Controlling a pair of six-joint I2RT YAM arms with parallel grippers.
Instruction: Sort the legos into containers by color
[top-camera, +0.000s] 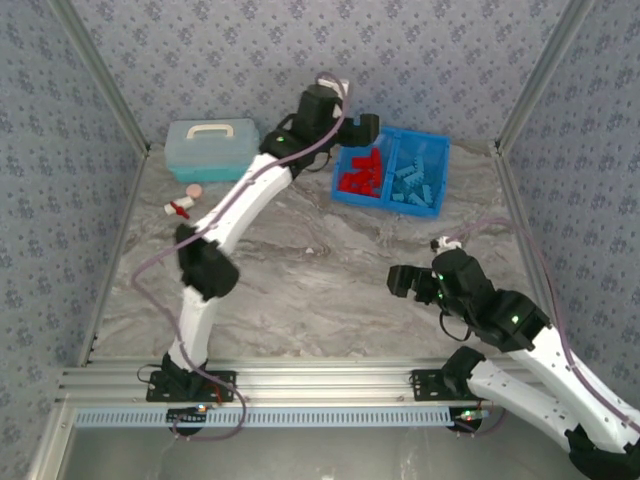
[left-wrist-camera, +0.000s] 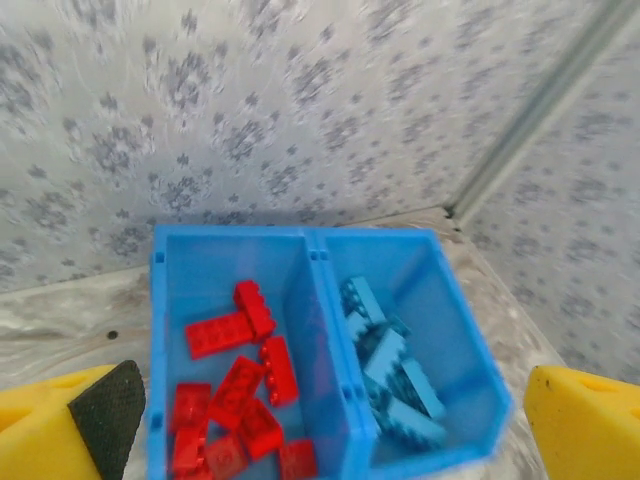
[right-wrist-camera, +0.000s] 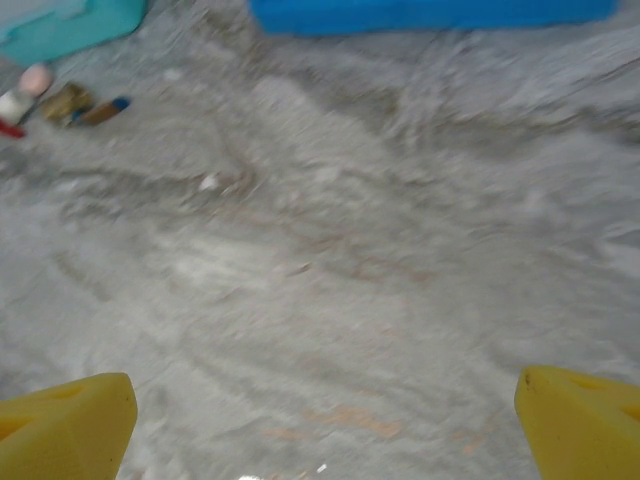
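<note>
The blue tray (top-camera: 441, 170) sat close to the far edge of the grey marbled table (top-camera: 320, 290), a little right of the middle, turned slightly askew to that edge. A centre divider (left-wrist-camera: 325, 340) split it into two compartments. The red legos (top-camera: 362, 175) lay heaped in the left compartment, and the light blue legos (top-camera: 415, 180) were piled in the right one (an exact count of either heap was not possible, since the bricks overlapped). In the left wrist view the red bricks lay loosely against the divider and toward the near wall, some flat and some tilted. The light blue ones were stacked on each other along the divider side of their compartment.

The left gripper (top-camera: 362, 128) hung above the tray's far left corner, at the end of an arm stretched across the table from the near edge. Its yellow fingers (left-wrist-camera: 60, 430) were spread wide, and both compartments showed between them.

The right gripper (top-camera: 403, 280) was over bare table toward the near right part, well apart from the tray. It too was spread wide, one yellow fingertip at each lower corner of its own blurred view.

A pale blue lidded box (top-camera: 211, 147) with a white handle (top-camera: 210, 129) stood near the far left corner. A few small odds and ends (top-camera: 185, 200) lay just in front of it, toward the left edge.
</note>
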